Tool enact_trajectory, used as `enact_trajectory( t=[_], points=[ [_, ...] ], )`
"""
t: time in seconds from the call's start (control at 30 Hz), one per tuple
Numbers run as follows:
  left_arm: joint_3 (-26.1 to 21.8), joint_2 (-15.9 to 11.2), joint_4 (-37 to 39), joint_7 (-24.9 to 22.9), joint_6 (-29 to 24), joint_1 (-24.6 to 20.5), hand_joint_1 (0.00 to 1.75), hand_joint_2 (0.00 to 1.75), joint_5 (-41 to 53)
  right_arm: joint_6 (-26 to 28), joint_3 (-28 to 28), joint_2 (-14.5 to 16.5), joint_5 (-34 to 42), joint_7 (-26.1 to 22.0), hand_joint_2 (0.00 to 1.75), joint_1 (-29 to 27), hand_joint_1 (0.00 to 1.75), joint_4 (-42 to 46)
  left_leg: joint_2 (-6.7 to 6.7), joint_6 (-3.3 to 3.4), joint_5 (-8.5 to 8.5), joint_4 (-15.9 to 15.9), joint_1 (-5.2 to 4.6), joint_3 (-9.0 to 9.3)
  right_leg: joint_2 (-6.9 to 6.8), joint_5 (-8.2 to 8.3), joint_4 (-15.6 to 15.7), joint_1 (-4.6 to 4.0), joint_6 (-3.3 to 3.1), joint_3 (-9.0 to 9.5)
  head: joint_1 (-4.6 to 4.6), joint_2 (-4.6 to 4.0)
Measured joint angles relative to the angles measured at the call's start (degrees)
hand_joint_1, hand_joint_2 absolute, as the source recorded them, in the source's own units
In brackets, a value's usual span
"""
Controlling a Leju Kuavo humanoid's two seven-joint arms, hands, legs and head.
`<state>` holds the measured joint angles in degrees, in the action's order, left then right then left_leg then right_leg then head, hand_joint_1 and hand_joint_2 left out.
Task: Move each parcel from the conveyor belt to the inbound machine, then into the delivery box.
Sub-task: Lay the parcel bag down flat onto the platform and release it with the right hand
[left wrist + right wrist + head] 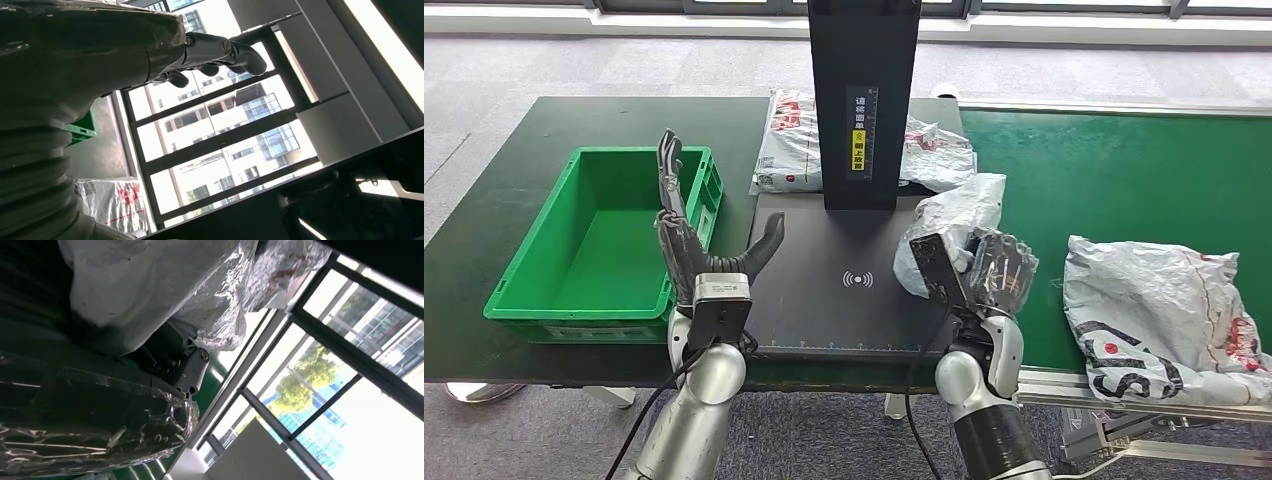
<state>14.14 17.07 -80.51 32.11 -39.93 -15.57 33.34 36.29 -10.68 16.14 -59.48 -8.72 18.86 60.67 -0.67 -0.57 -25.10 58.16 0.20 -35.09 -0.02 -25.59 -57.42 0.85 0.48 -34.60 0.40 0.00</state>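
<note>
My right hand (984,268) grips a white plastic parcel (954,220) at the right edge of the black inbound machine's pad (834,290); in the right wrist view the parcel (150,285) bulges over my dark fingers (185,365). My left hand (694,240) is raised open, fingers spread, between the green delivery box (594,250) and the pad, holding nothing. Another white parcel with red and black print (1164,310) lies on the green conveyor belt (1114,170) at the right.
The machine's black upright column (864,100) stands at the back of the pad. Two more printed parcels (794,140) lie behind it on the dark table (484,220). The green box's inside is bare. Windows and a ceiling fill the wrist backgrounds.
</note>
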Motion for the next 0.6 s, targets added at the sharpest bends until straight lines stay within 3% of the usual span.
enact_trajectory(
  t=[0.3,0.47,0.6],
  points=[
    [0.0,0.0,-1.4,0.4,0.0,0.1,0.0,1.75,0.0,-2.0,-6.4,-0.1,1.9,0.1,1.75,2.1,1.75,-5.6,0.01,0.0,-0.01,0.0,-0.01,-0.01,0.0,-0.02,0.0,0.01,-0.02,0.0,0.02,0.0],
    [-0.8,0.0,-1.4,0.1,0.0,-0.1,0.0,1.75,0.7,-9.5,-10.5,0.4,13.9,-4.2,1.75,2.6,1.75,-6.2,0.06,-0.01,0.0,0.0,0.0,0.01,0.03,-0.01,0.0,-0.01,-0.04,-0.03,-0.01,0.0],
    [-2.9,0.3,-0.7,1.2,0.0,-1.1,0.0,1.75,0.6,-12.2,-14.2,1.0,20.1,-4.8,1.75,4.3,1.75,-6.7,0.06,-0.06,0.03,0.0,0.03,0.01,0.05,0.0,0.0,-0.03,-0.05,-0.04,0.0,0.0]
  ],
)
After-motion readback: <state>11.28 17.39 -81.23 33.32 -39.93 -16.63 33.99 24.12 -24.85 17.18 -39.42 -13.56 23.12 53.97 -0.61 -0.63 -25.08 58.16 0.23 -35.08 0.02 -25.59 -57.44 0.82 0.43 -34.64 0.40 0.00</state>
